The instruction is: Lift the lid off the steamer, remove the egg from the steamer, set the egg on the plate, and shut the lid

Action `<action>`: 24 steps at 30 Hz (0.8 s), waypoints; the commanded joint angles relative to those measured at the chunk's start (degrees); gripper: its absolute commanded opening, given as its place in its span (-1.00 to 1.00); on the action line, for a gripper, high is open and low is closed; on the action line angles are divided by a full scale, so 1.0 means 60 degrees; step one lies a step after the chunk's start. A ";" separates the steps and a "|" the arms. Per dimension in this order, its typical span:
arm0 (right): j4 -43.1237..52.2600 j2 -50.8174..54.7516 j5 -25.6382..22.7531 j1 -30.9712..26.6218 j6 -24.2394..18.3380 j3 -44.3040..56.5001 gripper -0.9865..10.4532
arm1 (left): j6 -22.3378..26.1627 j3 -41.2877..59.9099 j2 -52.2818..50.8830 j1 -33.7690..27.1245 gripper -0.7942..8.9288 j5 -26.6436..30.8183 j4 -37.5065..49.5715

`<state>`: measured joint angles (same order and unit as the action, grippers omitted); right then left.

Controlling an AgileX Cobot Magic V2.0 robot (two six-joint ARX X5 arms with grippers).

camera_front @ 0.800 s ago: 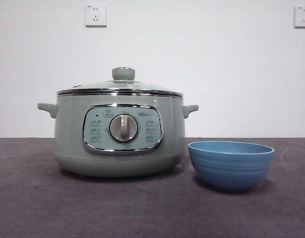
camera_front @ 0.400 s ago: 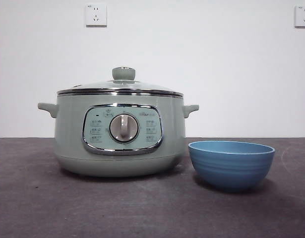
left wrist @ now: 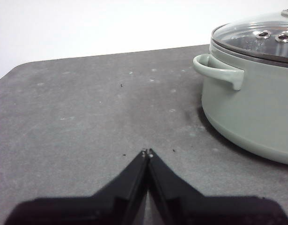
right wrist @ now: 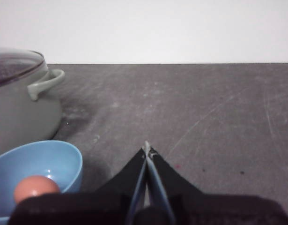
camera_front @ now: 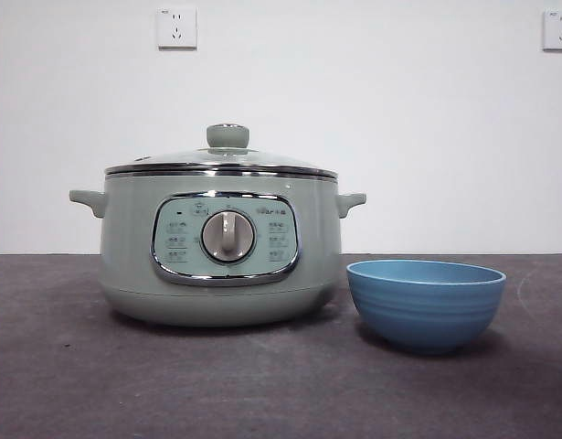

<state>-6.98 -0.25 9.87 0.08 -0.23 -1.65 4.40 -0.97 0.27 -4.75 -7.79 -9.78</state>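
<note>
On the dark grey table (camera_front: 70, 384), the steamer (camera_front: 221, 247) stands with the lid (camera_front: 221, 157) seated on its rim, the sage knob upright at the centre. The plate (camera_front: 426, 304) sits just beside the steamer at its 3 o'clock in the front view, not touching it. The egg (right wrist: 35, 187) lies inside the plate, visible only from the right wrist. The left gripper (left wrist: 147, 153) rests low over bare table with its jaws pressed together and empty, the steamer at about 2 o'clock from it. The right gripper (right wrist: 147, 149) is likewise closed on nothing, the plate near it at about 9 o'clock.
</note>
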 commanded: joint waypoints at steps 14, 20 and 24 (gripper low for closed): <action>-0.0393 0.0033 0.0018 -0.0004 0.0135 0.0222 -0.83 | -0.0091 0.0135 -0.0025 -0.0033 -0.84 0.0025 0.0044; -0.0393 0.0033 0.0018 -0.0004 0.0135 0.0222 -0.83 | -0.0091 0.0135 -0.0025 -0.0033 -0.84 0.0025 0.0044; -0.0393 0.0033 0.0018 -0.0004 0.0135 0.0222 -0.83 | -0.0091 0.0135 -0.0025 -0.0033 -0.84 0.0025 0.0044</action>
<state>-8.99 -0.23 9.89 0.08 0.21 -0.95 4.38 -0.97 0.27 -4.75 -7.79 -9.80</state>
